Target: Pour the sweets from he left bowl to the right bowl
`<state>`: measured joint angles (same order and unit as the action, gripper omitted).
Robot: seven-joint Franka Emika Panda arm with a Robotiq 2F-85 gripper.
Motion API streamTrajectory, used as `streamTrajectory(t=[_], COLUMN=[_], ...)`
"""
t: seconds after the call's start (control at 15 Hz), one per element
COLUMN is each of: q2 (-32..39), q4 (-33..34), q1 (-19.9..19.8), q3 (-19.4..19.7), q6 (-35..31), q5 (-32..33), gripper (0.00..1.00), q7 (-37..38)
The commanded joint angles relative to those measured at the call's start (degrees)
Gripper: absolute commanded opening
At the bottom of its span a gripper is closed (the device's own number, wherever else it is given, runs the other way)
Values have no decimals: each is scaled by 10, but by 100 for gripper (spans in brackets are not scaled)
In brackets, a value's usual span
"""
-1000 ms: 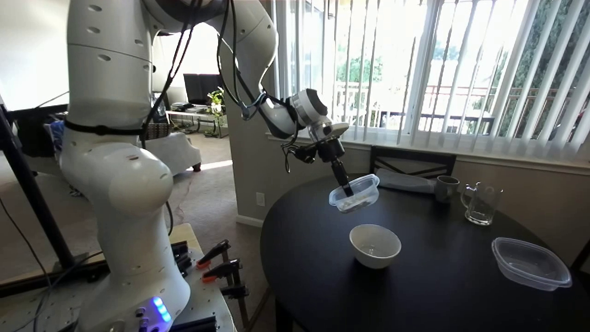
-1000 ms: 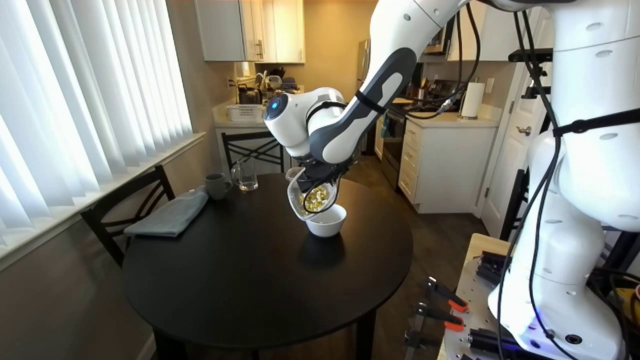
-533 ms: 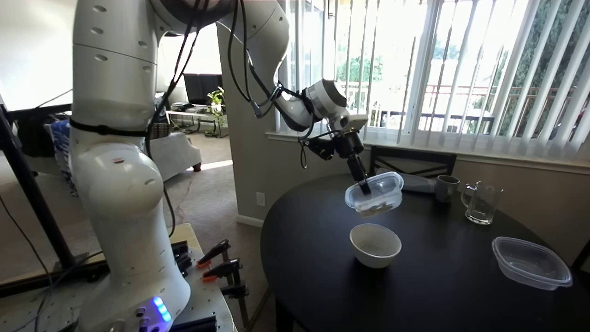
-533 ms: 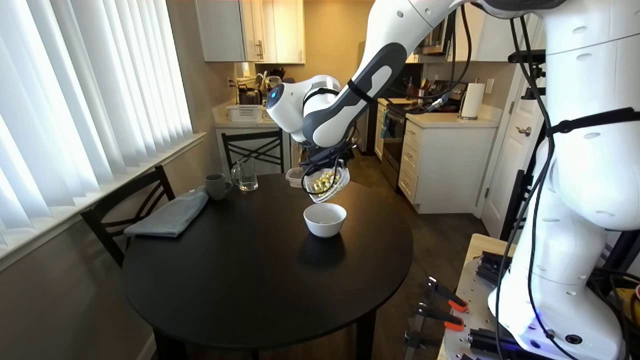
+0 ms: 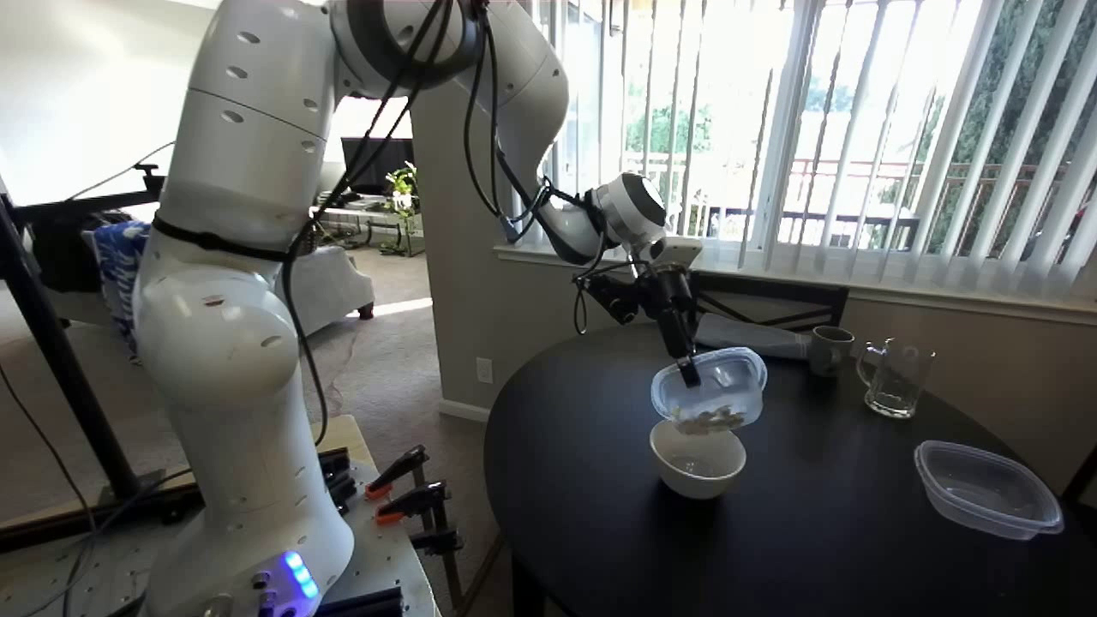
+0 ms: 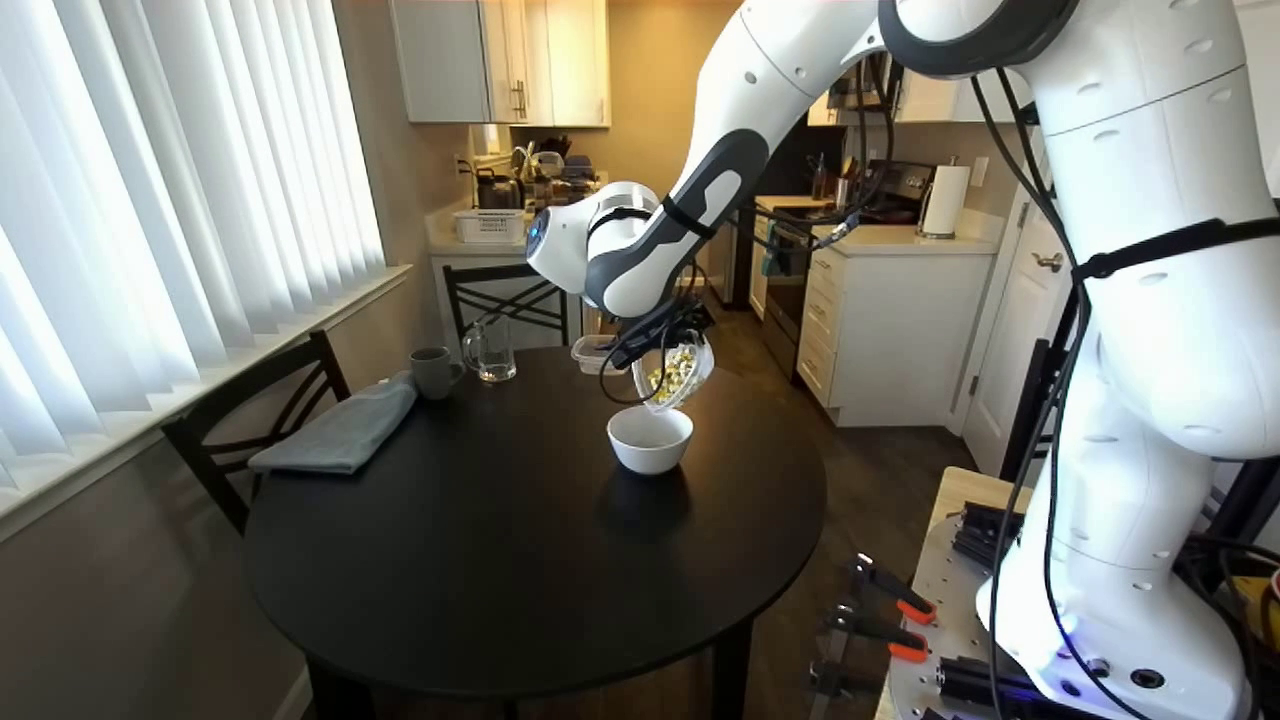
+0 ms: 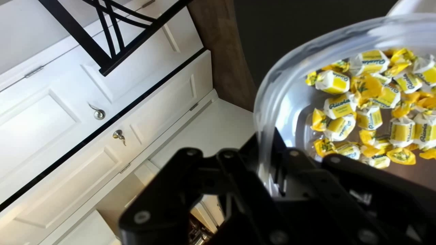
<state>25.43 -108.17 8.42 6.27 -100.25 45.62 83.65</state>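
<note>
The left bowl (image 5: 728, 387) is a pale bluish see-through plastic tub with rounded corners. My gripper (image 5: 688, 377) is shut on its rim, one finger on each side of the wall, as the wrist view shows at the gripper (image 7: 266, 139). The left bowl is tilted. The sweets (image 7: 368, 95), yellow and white wrapped candies, lie inside it; they also show in both exterior views (image 5: 710, 420) (image 6: 674, 376). The right bowl (image 5: 698, 470), cream-white and round, stands upright on the table, just below the left bowl. Only white shows inside the right bowl (image 6: 650, 447).
A clear plastic container (image 5: 986, 495) stands on the dark round table (image 6: 500, 580). A glass mug (image 5: 896, 381), a grey mug (image 5: 830, 350) and a folded cloth (image 6: 335, 428) lie toward the window side. Chairs (image 6: 285, 400) stand at the table's edge.
My gripper has carried the left bowl sideways, up a little and then down nearer the right bowl. The left bowl is tilted more, and the sweets gather at its low side.
</note>
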Motion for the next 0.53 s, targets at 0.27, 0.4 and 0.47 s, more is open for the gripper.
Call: streamTrajectory(t=[0.27, 0.4, 0.47], q2=[45, 47, 47], q4=[59, 66, 69], q1=[3, 6, 6], q3=[-15, -17, -18], q6=[81, 101, 110], q5=[0, 2, 2], gripper=[4, 4, 4], q7=[23, 34, 40])
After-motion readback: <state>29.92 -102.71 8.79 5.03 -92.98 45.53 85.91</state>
